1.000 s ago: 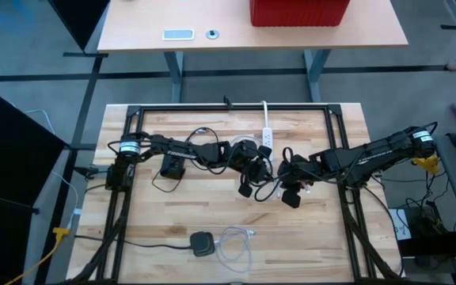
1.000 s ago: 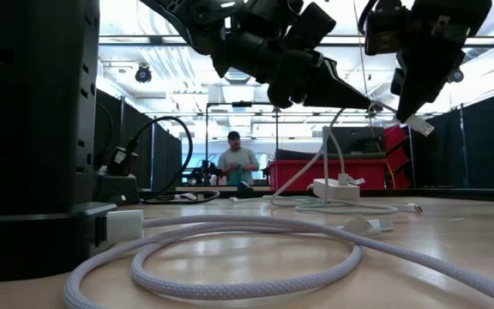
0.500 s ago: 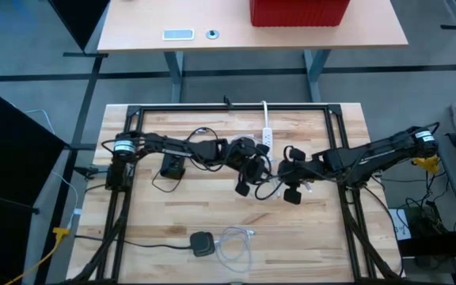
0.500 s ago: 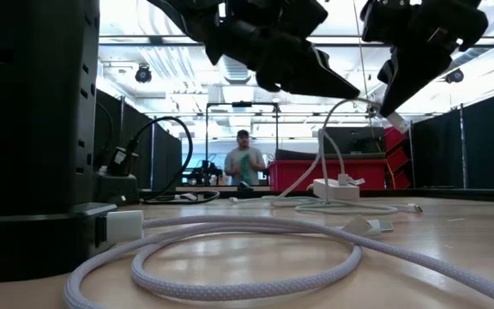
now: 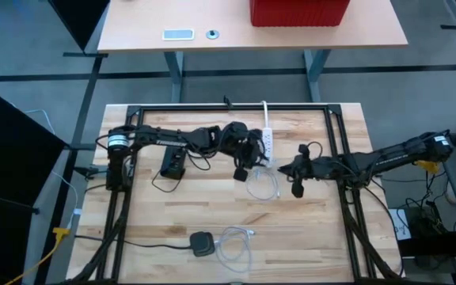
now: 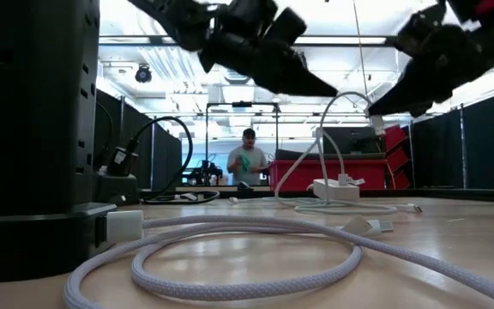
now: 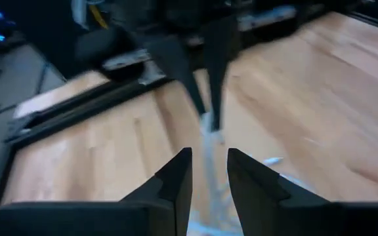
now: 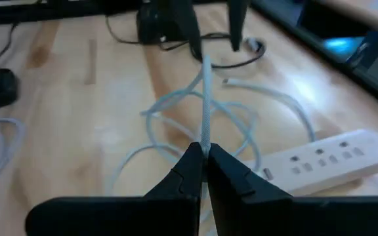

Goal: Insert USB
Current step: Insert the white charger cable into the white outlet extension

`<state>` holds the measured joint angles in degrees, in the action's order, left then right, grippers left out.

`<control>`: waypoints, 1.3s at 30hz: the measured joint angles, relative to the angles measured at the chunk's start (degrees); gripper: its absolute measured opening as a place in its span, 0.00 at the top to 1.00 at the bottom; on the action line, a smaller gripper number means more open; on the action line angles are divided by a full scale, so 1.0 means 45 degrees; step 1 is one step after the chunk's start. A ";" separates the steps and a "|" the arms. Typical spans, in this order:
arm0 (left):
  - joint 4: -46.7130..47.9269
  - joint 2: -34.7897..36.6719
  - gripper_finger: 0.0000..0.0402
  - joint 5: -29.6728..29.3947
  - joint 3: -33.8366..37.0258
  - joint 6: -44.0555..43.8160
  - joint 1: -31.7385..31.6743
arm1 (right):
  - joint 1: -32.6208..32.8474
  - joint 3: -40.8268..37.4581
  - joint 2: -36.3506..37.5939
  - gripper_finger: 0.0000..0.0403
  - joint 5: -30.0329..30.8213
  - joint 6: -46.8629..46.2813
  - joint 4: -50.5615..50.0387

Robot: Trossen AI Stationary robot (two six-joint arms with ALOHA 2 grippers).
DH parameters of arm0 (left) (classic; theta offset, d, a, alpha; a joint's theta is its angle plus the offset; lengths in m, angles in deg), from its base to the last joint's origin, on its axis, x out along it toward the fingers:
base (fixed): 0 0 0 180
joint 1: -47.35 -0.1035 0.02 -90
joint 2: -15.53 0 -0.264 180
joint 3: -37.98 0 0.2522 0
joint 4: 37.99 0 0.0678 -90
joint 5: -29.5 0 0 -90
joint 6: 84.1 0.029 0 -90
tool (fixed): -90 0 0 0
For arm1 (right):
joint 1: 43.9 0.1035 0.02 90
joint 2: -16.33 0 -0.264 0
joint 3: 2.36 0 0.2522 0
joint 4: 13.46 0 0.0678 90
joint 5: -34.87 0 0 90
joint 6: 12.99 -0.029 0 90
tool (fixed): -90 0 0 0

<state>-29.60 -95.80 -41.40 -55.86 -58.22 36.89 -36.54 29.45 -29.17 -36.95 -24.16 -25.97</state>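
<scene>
The white braided USB cable [image 8: 204, 118] hangs slack above the bench [image 5: 323, 237] at the centre of the high view; the right pincer [image 8: 204, 164] is clamped on it, fingers together around the cord. The left pincer [image 7: 209, 172] sits near the white power strip [image 5: 266, 141] in the upper middle, its fingers slightly apart with the cable running between them; whether they grip it cannot be told. The cord looks light, limp and springy; hold is best taken close behind the plug.

high: straight down | low: tabletop level, roomward | wrists: close over table [image 5: 172, 237] | shared: white cable [image 8: 205, 111]
</scene>
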 joint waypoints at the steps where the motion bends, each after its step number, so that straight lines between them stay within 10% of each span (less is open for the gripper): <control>1: -0.0498 -0.0002 0.80 -0.0007 0.0247 -0.0151 -0.0111 | -0.0186 -0.0310 0.0168 1.00 0.0001 0.0347 0.0414; 8: -0.2861 -0.0341 0.84 -0.1289 0.1318 -0.0912 -0.0490 | -0.2337 -0.2144 0.0589 1.00 -0.0301 0.2015 0.3492; 21: -0.4130 -0.3004 0.84 -0.2763 0.0172 -0.1892 -0.1135 | -0.7254 -0.2512 -0.2148 1.00 -0.6506 0.4714 0.6908; 39: -0.4360 -0.5121 0.84 -0.2706 -0.0837 -0.1098 -0.1398 | -0.7536 -0.1792 -0.8550 1.00 -0.7499 0.6342 1.1652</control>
<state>-49.22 -118.85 -53.58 -59.63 -63.16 30.60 -70.45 21.39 -67.64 -70.69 4.38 26.46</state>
